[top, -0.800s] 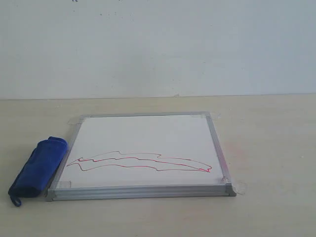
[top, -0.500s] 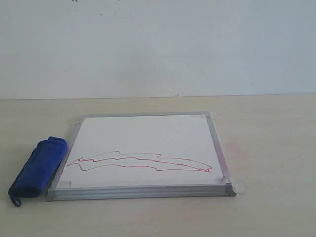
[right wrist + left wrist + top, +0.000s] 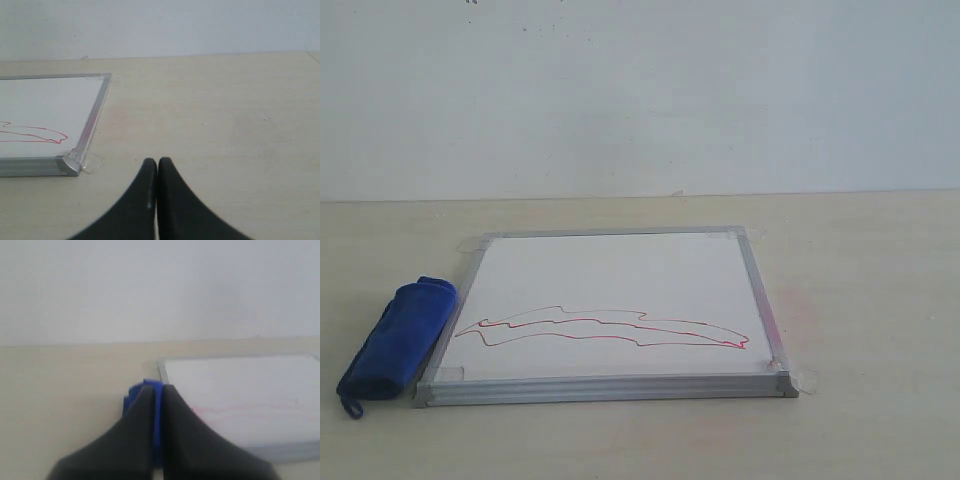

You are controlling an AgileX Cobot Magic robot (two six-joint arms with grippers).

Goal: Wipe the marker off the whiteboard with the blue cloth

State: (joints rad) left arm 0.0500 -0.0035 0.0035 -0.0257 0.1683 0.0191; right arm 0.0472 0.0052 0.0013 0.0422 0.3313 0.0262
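The whiteboard [image 3: 610, 280] lies flat on the table, with the marker [image 3: 600, 328] drawn as a long red and dark wavy outline across its near half. Against the board's left edge lies the blue cloth [image 3: 398, 338], rolled up, its loop [image 3: 352, 407] at the near end. Neither gripper shows in the exterior view. In the left wrist view my left gripper [image 3: 157, 388] is shut, and the blue cloth [image 3: 131, 396] shows behind its tips, apart from them, beside the whiteboard [image 3: 240, 385]. My right gripper [image 3: 157, 161] is shut over bare table, off the whiteboard's [image 3: 45, 105] near right corner.
Clear tape tabs [image 3: 92, 162] stick out at the board's corners. A pale wall [image 3: 640, 90] rises behind the beige table [image 3: 860, 300]. A faint pink smudge [image 3: 800, 305] marks the tabletop right of the board.
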